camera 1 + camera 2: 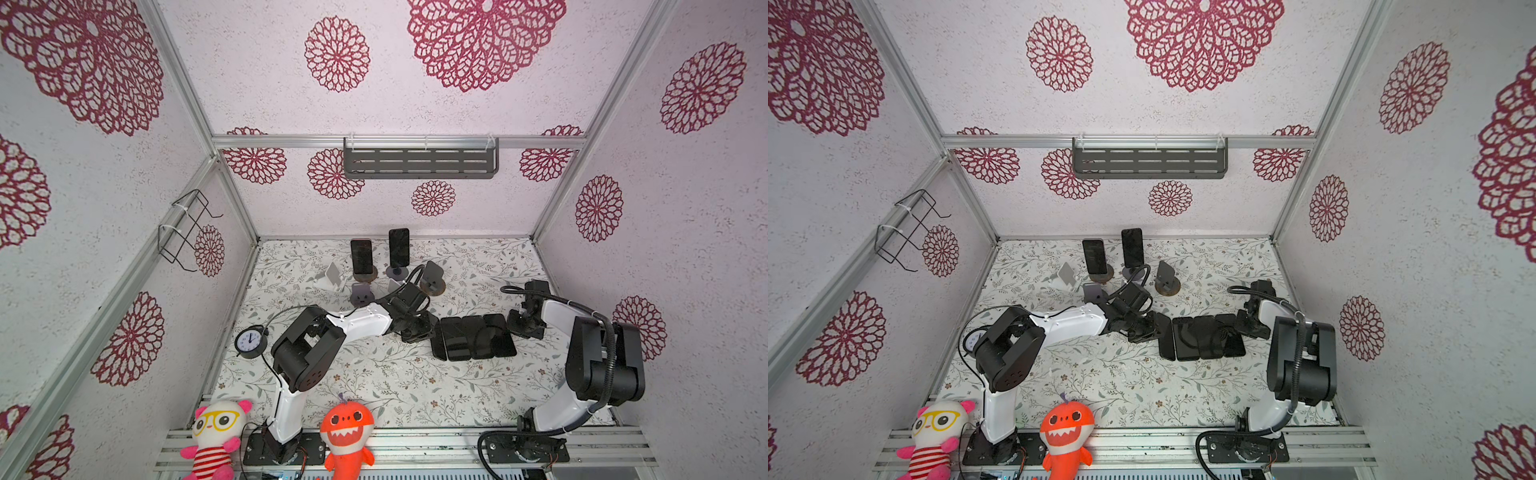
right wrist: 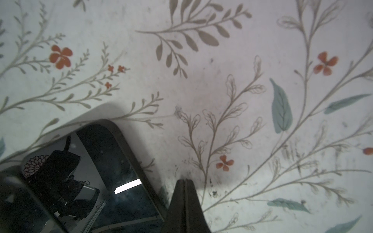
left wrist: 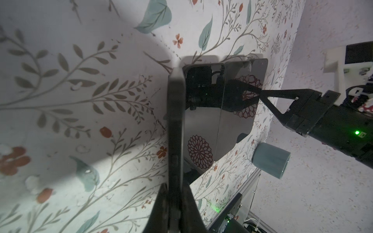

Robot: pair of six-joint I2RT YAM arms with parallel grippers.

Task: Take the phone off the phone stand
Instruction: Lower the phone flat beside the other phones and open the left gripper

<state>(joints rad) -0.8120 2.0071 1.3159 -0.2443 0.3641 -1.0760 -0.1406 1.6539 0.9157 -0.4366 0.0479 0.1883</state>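
My left gripper (image 3: 175,187) is shut on a black phone (image 3: 175,121) that it holds on edge, low over the table. That held phone (image 1: 438,343) stands at the left end of a row of black phones (image 1: 473,338) lying flat side by side. At the row's right end my right gripper (image 1: 517,324) is shut and empty, its tip (image 2: 184,180) on the table beside a flat phone (image 2: 113,161). Two more phones (image 1: 361,255) (image 1: 399,248) stand upright on phone stands (image 1: 365,275) at the back.
Empty stands sit near the back: a white one (image 1: 332,276), a grey one (image 1: 361,293) and a brown-based one (image 1: 432,276). A clock (image 1: 250,341) stands by the left arm. Two plush toys (image 1: 216,436) (image 1: 347,432) sit at the front edge. A grey cylinder (image 3: 270,159) stands past the phones.
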